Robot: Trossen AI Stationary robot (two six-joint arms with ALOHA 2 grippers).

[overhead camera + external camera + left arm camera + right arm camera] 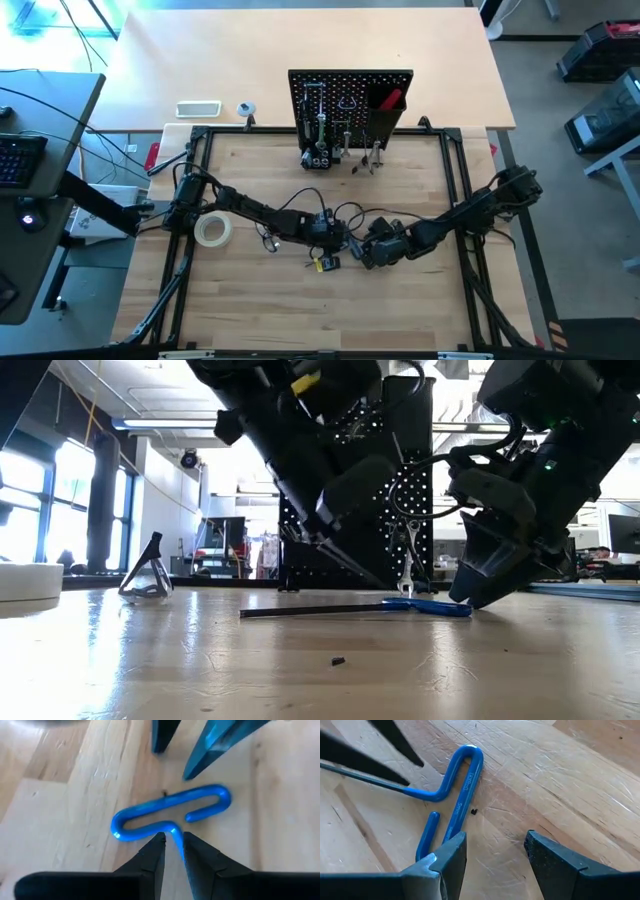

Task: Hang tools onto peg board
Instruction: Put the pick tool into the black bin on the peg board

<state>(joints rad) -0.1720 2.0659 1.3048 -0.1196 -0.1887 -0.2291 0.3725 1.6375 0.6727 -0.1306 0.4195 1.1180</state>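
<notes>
Left hand [172, 851] low astride hex key [170, 812]

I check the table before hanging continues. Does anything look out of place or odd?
Little stands out: a small dark speck lies on the wooden table beside the blue-handled hex key, which lies flat between the left gripper and the right gripper.

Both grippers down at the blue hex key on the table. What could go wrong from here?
1. The left gripper is still slightly open around the thin neck of the blue-handled hex key, which lies flat on the table; it may pivot or slip when lifted.
2. The right gripper is open, one finger on the handle loop, so it could nudge the key.
3. Fingertips of both arms sit close together; they may collide.
</notes>
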